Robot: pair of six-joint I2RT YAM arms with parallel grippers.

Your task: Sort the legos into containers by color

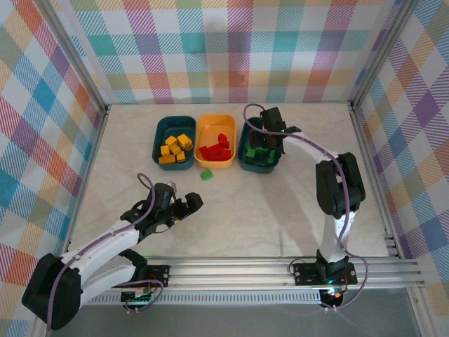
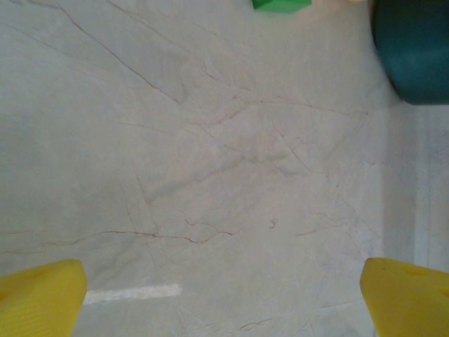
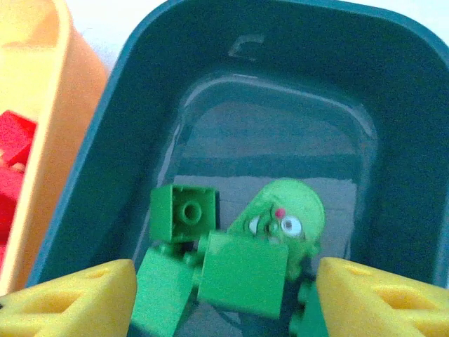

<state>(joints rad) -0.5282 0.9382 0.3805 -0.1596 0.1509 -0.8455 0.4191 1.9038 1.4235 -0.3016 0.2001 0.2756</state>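
Three containers stand in a row. The left teal bin (image 1: 158, 126) holds yellow legos (image 1: 175, 149). Red legos (image 1: 216, 149) lie in the orange bin (image 1: 215, 118). Green legos (image 1: 261, 156) lie in the right teal bin (image 1: 242, 158). My right gripper (image 1: 271, 132) hovers over that bin, open. In the right wrist view its yellow fingers (image 3: 77, 298) flank a green brick (image 3: 242, 274) lying on the green pile without touching it. One loose green brick (image 1: 206, 175) lies on the table before the orange bin. My left gripper (image 1: 192, 203) is low over the table, near and left of it, open and empty (image 2: 224, 295).
The loose green brick (image 2: 280, 4) shows at the top edge of the left wrist view, with a teal bin corner (image 2: 414, 56) to its right. The orange bin wall (image 3: 63, 105) stands close to the left of the right gripper. Checked walls enclose the table.
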